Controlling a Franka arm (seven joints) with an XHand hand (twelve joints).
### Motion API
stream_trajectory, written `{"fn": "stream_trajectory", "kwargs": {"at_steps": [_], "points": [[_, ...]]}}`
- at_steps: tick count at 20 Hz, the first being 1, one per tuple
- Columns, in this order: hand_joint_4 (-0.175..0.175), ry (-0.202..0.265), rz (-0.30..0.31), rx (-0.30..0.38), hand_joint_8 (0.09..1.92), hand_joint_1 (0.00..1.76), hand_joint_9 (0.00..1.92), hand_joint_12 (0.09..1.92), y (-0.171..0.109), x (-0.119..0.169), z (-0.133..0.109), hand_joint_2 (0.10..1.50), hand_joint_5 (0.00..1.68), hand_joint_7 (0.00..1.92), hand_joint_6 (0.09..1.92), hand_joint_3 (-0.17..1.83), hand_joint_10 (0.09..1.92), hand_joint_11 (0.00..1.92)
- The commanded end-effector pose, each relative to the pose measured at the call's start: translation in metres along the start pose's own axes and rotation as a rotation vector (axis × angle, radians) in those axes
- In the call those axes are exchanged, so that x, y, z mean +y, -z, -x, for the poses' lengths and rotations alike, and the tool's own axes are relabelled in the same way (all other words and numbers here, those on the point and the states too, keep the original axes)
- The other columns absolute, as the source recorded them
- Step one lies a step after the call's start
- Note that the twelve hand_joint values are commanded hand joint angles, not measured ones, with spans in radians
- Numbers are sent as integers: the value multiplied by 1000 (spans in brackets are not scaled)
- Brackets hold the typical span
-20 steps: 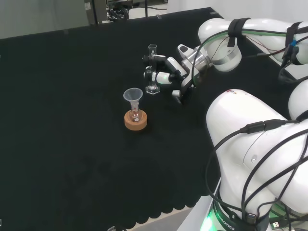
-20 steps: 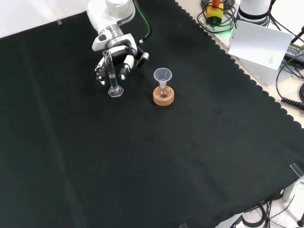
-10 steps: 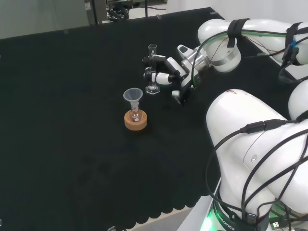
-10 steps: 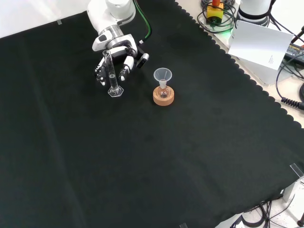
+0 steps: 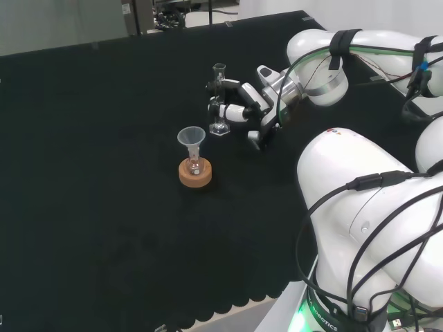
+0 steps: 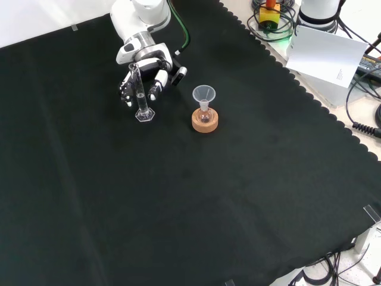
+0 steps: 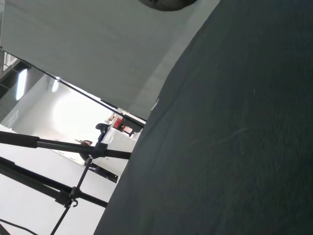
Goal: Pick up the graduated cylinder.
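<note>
the graduated cylinder stands upright on its hexagonal foot on the black cloth, toward the far side of the bench in the head view and up at the top left in the front view. its foot is flat on the cloth, so it hasn't left the bench yet.

the hand sits right against it from the right in the head view, and we see its fingers curling in around the tube at mid height, a black-tipped one at the back and a white one lower down. in the front view the hand is behind the cylinder with fingers showing on either side of the glass. whether they actually touch the tube we can't quite tell from here.

compared with a second ago, very little has moved: the fingers have drawn in a shade closer, the cylinder hasn't shifted or tipped. we read that as the closing of the grasp, the lift not yet begun.

just beside the cylinder, nearer us in the head view, a small flask on a cork ring carries a clear funnel; it stands apart from the hand, though a tilted lift could swing the cylinder's foot its way.
</note>
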State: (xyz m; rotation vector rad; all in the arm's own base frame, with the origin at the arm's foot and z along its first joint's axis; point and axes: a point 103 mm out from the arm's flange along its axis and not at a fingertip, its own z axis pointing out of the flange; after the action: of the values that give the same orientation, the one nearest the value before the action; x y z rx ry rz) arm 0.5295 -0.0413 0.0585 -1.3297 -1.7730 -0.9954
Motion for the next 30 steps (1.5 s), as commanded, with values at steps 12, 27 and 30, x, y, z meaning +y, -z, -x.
{"fn": "stream_trajectory", "kwargs": {"at_steps": [12,27,30], "points": [[-54,-30,65,-82,573,1093,1167,1035,29,-4,-1,1178,886,959,1095,-27,306,905],[-175,-40,-87,-425,1074,1249,1308,958,80,-10,-54,1137,920,950,1075,-1,196,1028],[-175,-57,-110,-483,1068,1250,1314,958,86,-16,-68,1135,924,954,1069,-1,192,1036]]}}
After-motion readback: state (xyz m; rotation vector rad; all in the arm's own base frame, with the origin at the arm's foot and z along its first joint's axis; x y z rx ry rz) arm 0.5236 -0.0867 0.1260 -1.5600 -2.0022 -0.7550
